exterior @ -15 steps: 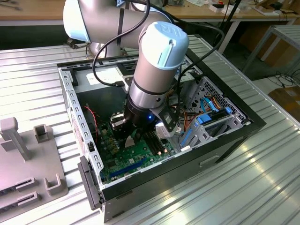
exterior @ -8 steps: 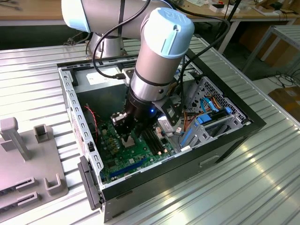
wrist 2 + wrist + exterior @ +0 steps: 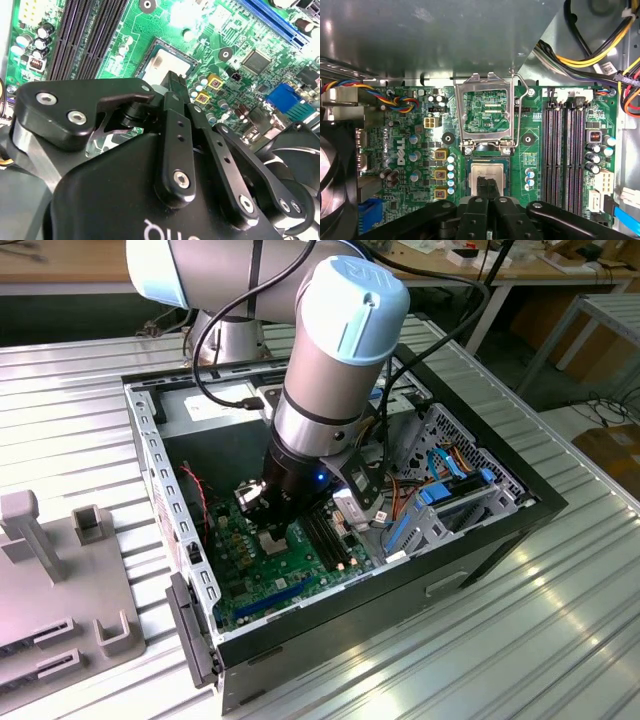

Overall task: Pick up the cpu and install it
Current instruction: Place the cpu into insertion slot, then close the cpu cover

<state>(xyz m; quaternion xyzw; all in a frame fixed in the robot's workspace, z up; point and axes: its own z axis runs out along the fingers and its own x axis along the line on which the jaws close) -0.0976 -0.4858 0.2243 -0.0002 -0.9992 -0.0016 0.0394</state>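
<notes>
The cpu [image 3: 488, 169] lies flat in its socket on the green motherboard [image 3: 400, 150], its silver-grey top facing up; the second wrist view has the cpu [image 3: 167, 65] there too. My gripper [image 3: 487, 186] hangs directly over the chip, its two black fingers closed together and narrower than the chip. In the second wrist view the gripper [image 3: 175, 81] has its tips at the chip's near edge. The socket's metal lid [image 3: 487, 112] stands swung open beside the chip, its lever [image 3: 518, 100] raised. In the exterior view the arm [image 3: 335, 360] reaches down into the open computer case [image 3: 160, 470].
Black memory slots [image 3: 567, 150] run beside the socket, and a bundle of coloured cables [image 3: 600, 55] hangs past them. A fan [image 3: 332, 185] is on the other side. Case walls and a drive cage [image 3: 450, 490] hem the arm in. A grey fixture [image 3: 60, 570] stands at the exterior view's left.
</notes>
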